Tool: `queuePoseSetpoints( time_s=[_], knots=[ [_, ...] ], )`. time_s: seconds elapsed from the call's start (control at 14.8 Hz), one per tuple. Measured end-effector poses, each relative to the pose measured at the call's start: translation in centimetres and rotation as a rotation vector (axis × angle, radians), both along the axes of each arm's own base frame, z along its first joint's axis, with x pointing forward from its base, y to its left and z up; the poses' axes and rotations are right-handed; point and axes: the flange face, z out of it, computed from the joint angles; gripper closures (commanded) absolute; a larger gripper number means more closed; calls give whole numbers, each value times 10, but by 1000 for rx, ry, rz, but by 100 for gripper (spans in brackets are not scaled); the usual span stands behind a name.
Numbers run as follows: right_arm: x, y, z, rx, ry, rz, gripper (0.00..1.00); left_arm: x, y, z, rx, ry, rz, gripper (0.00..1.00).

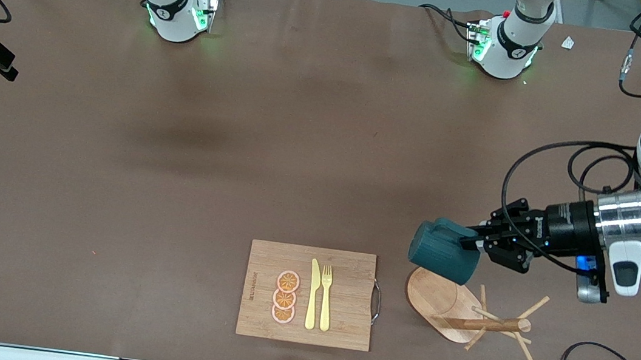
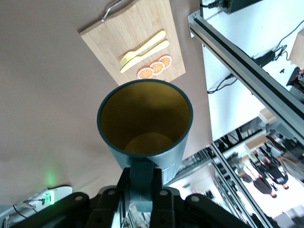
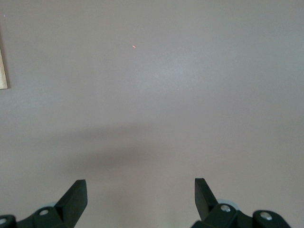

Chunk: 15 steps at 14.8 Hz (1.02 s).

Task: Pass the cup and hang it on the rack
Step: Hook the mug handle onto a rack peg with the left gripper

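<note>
Teal and lying on its side in the air, your cup [image 1: 444,250] hangs over the oval base of the wooden mug rack [image 1: 466,314], its handle pinched between the closed fingers of the left gripper [image 1: 475,239]. The rack stands beside the bamboo cutting board [image 1: 308,295], toward the left arm's end. Your right gripper [image 3: 141,197] waits over bare brown table [image 1: 176,156], jaws spread wide, holding nothing.
</note>
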Motion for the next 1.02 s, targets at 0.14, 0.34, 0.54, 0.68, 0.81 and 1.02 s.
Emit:
queuePoseSetpoints(
  time_s=[0.14,0.34,0.54,0.68,0.81,1.02],
  knots=[
    [0,0,0,0,-1,0,0,8,3,-23,-15,18,-1,100],
    [0,0,1,0,-2,0,0,19,19,-53,-26,36,27,100],
    [0,0,3,-1,-6,0,0,30,28,-76,-32,40,74,100],
    [0,0,3,-1,-6,0,0,35,30,-87,-34,38,100,100],
    [0,0,3,-1,-7,0,0,39,33,-95,-35,35,122,100],
    [0,0,4,-1,-8,1,0,43,36,-101,-50,35,152,100]
  ],
)
